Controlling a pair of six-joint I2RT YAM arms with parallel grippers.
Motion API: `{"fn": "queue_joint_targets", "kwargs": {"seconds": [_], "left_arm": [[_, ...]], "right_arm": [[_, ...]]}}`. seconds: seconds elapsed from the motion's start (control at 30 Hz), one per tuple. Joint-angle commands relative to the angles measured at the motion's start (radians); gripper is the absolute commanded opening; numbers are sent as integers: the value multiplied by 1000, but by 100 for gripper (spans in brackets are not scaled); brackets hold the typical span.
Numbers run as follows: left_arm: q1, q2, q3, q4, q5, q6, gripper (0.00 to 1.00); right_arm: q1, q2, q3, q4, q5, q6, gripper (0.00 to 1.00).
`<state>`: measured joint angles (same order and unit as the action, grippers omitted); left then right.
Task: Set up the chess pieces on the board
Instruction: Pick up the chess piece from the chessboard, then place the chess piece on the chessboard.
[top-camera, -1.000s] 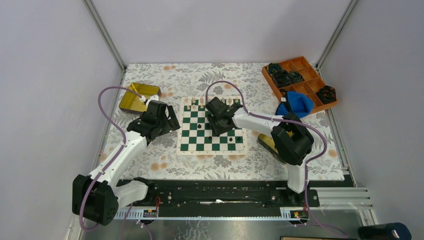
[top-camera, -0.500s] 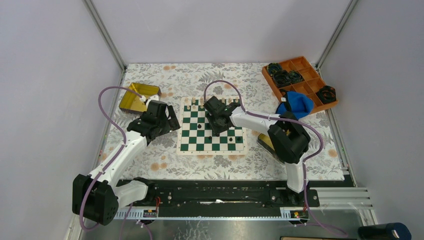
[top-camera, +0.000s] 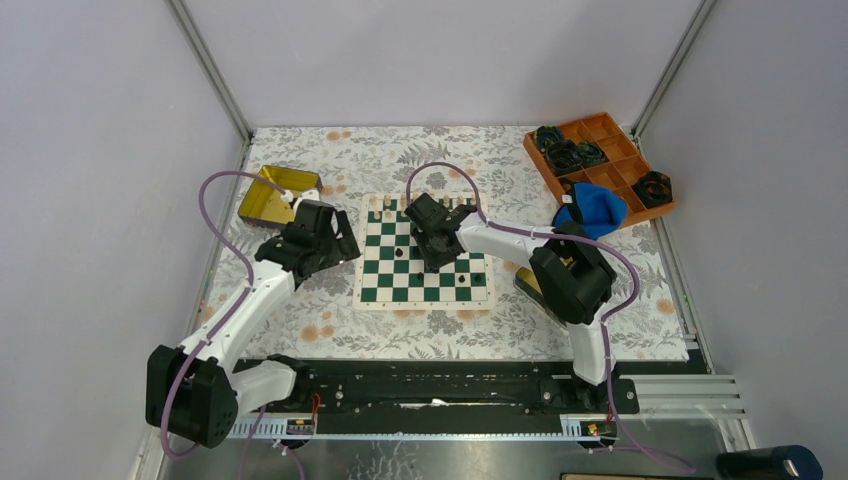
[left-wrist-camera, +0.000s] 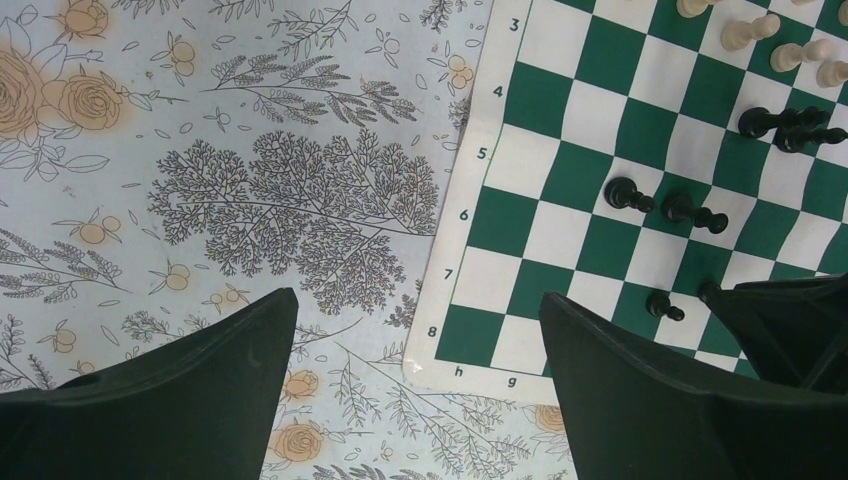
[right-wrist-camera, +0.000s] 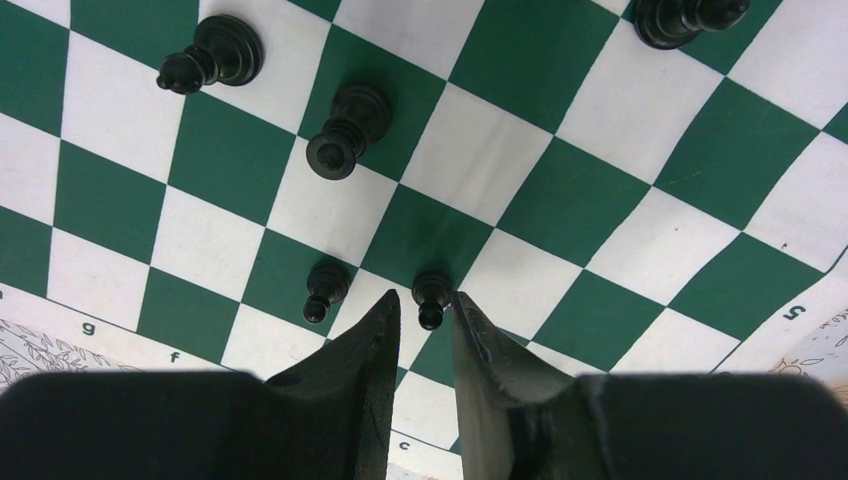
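**Right hand poised at a black pawn**

The flowered desk (top-camera: 330, 325) carries the board (top-camera: 385, 282) in its middle, a green-and-white mat lying flat. The left hand (left-wrist-camera: 418, 300) hovers over the desk just beside the board's left border, its 2 fingers wide apart and holding nothing. The right hand (right-wrist-camera: 424, 297) is low over the board. Its fingers are nearly together, with the head of 1 black pawn (right-wrist-camera: 432, 290) between the tips; whether they really press on it I cannot tell.

The chess pieces are only partly placed. The cream ones (left-wrist-camera: 750, 32) stand near 1 edge, several black ones (right-wrist-camera: 345, 125) are scattered on middle squares, and another pawn (right-wrist-camera: 325, 285) stands just beside the pawn at the tips.

I judge such a pawn to be very light, hard and smooth, so it can slip or fall over easily. It is best to take it at the narrow neck under the head, squarely and gently, without brushing the neighbour.
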<state>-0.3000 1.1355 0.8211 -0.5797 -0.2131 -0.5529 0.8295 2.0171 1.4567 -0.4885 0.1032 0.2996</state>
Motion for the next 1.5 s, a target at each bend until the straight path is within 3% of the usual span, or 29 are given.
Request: {"fn": "queue_joint_targets", "kwargs": {"seconds": [0.0, 0.13, 0.23, 0.63, 1.47], "left_arm": [[9, 7, -11, 53, 10, 32, 99], [13, 12, -13, 58, 15, 37, 99], [17, 16, -10, 62, 19, 43, 99], [27, 15, -15, 71, 40, 44, 99], [27, -33, -31, 61, 58, -9, 99]], "right_arm": [[10, 0, 34, -12, -1, 8, 31], [11, 4, 34, -11, 2, 11, 30], [10, 10, 43, -17, 4, 12, 22], [10, -11, 43, -41, 28, 13, 6], [12, -154, -104, -39, 67, 26, 3]]}}
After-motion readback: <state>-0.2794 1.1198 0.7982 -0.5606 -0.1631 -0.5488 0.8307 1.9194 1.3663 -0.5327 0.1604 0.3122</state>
